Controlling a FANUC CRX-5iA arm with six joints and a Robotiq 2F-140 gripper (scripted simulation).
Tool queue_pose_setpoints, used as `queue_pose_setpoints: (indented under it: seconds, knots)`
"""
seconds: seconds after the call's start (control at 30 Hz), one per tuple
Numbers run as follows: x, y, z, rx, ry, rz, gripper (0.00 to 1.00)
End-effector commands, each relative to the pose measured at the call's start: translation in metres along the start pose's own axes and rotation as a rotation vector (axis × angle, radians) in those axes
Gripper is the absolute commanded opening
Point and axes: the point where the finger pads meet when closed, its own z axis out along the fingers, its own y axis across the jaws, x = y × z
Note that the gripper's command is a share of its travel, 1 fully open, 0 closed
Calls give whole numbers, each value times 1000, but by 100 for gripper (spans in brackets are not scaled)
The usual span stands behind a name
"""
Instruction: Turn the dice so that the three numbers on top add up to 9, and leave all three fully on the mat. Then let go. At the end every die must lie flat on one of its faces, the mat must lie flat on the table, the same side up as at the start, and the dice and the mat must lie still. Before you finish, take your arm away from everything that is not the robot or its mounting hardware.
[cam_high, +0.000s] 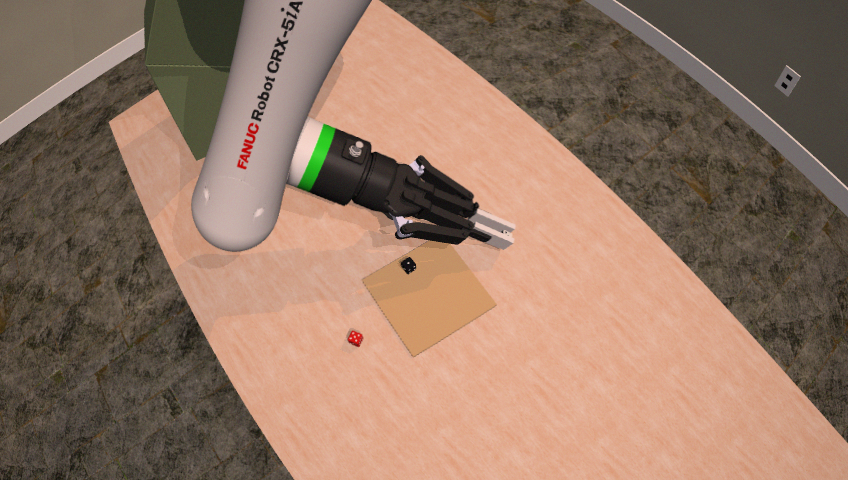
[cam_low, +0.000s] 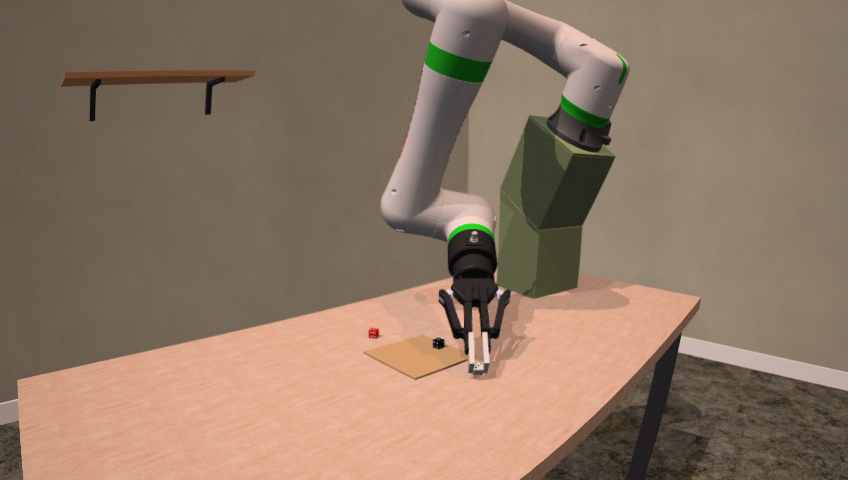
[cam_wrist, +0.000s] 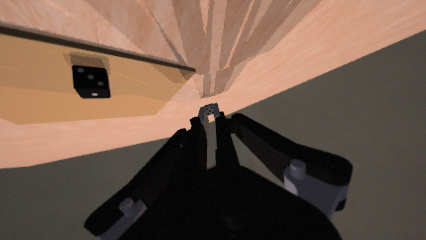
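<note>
A red die (cam_high: 355, 337) lies on the bare surface (cam_high: 565, 356), off the mat (cam_high: 429, 300) and near its left corner in the top view; its top face carries several white pips, too small to count. The tan mat lies flat. A black die (cam_high: 408, 265) rests flat on it near the middle of its upper-left edge in the top view; in the wrist view the black die (cam_wrist: 91, 81) shows three pale pips on one face.

Just right of the mat's edge the hand (cam_low: 478, 367) hangs fingers-down, nearly closed, pinching a small grey die (cam_wrist: 209, 109) between its fingertips. In the exterior view the grey die (cam_low: 477, 368) sits at the very tips, low over the surface beside the mat; whether it touches the wood cannot be told. Its pips are too small to count.

The surface is a pale wooden top on dark legs. A green pedestal (cam_low: 538, 237) carries the arm. The floor (cam_high: 89, 356) is dark mottled stone, with beige walls, a shelf (cam_low: 157, 77) and a wall socket (cam_high: 787, 80).
</note>
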Motion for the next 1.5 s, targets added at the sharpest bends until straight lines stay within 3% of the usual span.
queue_pose_setpoints:
  seconds: [0.0,1.47]
  knots:
    - [1,0,1,0,0,0,7]
    - [10,0,5,0,0,0,7]
